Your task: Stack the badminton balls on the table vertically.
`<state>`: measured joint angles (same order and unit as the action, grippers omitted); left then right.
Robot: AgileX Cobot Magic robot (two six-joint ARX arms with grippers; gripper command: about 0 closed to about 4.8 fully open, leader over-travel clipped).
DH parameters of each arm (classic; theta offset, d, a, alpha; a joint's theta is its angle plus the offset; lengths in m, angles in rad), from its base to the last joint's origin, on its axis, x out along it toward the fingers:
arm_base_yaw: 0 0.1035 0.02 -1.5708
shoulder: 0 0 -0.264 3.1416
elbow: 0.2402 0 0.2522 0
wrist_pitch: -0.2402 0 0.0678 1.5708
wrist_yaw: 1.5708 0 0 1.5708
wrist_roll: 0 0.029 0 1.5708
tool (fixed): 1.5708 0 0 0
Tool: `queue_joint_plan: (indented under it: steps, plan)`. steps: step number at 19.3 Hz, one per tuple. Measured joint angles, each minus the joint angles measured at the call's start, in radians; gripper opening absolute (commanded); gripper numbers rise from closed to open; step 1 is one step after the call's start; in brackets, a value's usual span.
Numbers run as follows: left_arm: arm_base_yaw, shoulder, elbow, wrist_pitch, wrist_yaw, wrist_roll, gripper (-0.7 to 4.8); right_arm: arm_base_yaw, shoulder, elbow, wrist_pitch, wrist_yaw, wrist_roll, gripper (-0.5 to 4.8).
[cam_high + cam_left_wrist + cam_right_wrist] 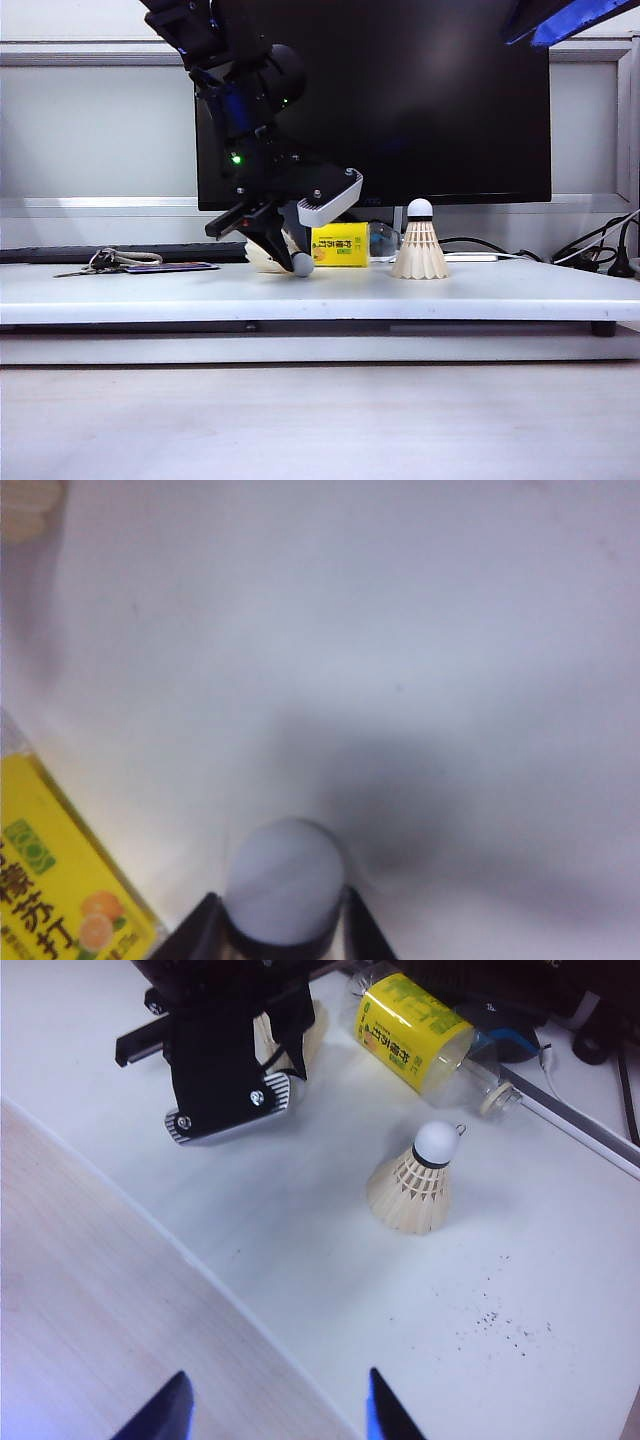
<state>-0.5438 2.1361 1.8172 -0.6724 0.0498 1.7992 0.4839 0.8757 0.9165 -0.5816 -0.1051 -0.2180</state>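
One badminton ball point(420, 250) point(410, 1190) stands upright on its skirt on the white table point(150, 290), cork tip up. The other badminton ball point(262, 260) lies on its side just left of it, low over the table. My left gripper point(290, 262) point(285, 935) is shut on it, a dark finger against each side of its round cork tip point(285, 880). In the right wrist view its skirt point(318, 1022) shows behind the left gripper's fingers. My right gripper point(278, 1410) is open and holds nothing, high over the table's front edge.
A clear bottle with a yellow label point(340, 245) point(415, 1030) point(50, 880) lies behind the two balls. A black monitor point(400, 100) stands at the back. Keys point(110, 262) lie at the left, cables point(590, 255) at the right. Pale wood surface point(300, 420) lies below the table's front.
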Motion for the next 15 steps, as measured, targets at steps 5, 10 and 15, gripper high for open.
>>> queue_joint_plan:
  steps: [5,10,15]
  plan:
    - [-0.013,0.015,0.001,0.003,-0.006,0.003,1.47,0.000,0.000,0.000,-0.001,0.000,0.000,2.28]
    - [-0.013,0.018,0.002,0.013,-0.006,0.003,1.19,0.000,0.000,0.000,0.000,0.000,0.000,2.29]
    - [-0.031,0.025,-0.001,0.078,-0.015,-0.082,1.19,0.000,0.000,0.000,0.000,0.000,0.000,2.29]
